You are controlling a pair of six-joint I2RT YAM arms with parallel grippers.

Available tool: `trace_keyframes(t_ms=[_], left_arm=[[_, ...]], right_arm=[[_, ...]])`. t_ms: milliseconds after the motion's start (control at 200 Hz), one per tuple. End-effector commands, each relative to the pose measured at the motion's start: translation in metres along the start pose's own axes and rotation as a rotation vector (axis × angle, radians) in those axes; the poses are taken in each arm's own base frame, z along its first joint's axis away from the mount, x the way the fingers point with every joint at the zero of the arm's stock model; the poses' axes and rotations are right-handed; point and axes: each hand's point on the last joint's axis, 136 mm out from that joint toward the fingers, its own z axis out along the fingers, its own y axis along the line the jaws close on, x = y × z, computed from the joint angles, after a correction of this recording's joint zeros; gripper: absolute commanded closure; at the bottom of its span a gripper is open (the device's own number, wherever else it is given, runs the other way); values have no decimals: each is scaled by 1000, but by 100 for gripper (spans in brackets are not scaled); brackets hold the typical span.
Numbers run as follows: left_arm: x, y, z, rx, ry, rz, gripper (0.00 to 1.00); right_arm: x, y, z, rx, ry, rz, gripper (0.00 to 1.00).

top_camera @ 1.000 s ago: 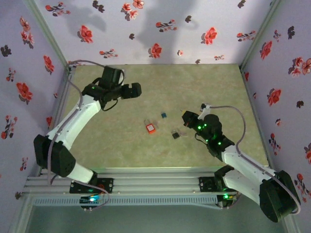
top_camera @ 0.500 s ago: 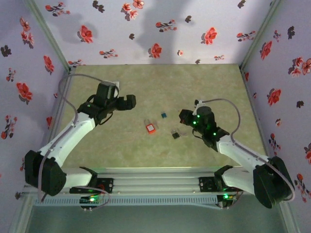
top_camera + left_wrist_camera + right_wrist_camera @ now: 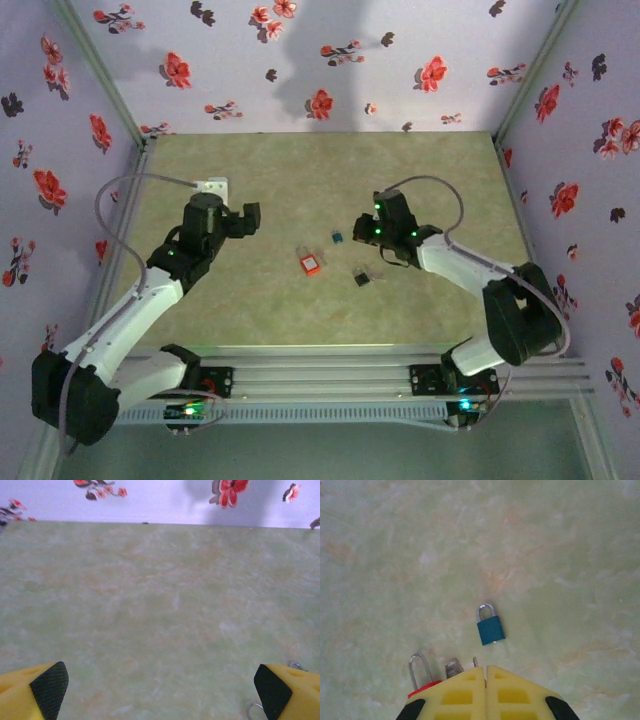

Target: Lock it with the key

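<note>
Yellow right claw [image 3: 486, 669]: fingers pressed flat together, no gap. A thin metal sliver pokes out at the seam; cannot tell whether it is pinched there or lying on the table [image 3: 420, 170].
Grey metal piece [image 3: 453, 667]: just beside the right fingertips, on the lock's side. May be the key, too small to say.
Lock [image 3: 426, 686]: red body at the bottom edge beside the closed fingers, wire shackle pointing away. The top view has it [image 3: 310, 263] flat mid-table between the two arms, nothing gripping it.
Teal padlock [image 3: 490, 629]: ahead of the right claw [image 3: 362, 228], near but apart.
Dark small item [image 3: 361, 278]: near the lock, unidentifiable.
Left claw [image 3: 160, 690]: jaws wide, nothing between the pads, over bare table. A wire loop [image 3: 252, 711] sits by one pad. In the top view it [image 3: 250, 217] is well apart from the lock.
Risk, teal padlock: it lies straight ahead of the right claw, so the wrong lock could get worked.
Risk, lock: it is loose and light-looking, so any key push likely slides or spins it unless the left claw pins it first.
Risk, closed fingers: going down like this would probably shove the metal piece or the lock aside rather than pick anything up.
Risk, key: if the sliver is only barely nipped, it may twist or drop on contact.
</note>
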Motion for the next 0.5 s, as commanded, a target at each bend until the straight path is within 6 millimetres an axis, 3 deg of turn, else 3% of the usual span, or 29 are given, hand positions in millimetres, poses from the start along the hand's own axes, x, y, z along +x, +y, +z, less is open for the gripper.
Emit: trace_keyframes(t_ms=[0,495], left_arm=[[-10,8,-6,-59,-71,30,0],[-15,10,-14,-84,-117,51,0]], right_arm=[[9,-11,8,99,94,-51,100],[13,-14,54,166,248,-103,100]])
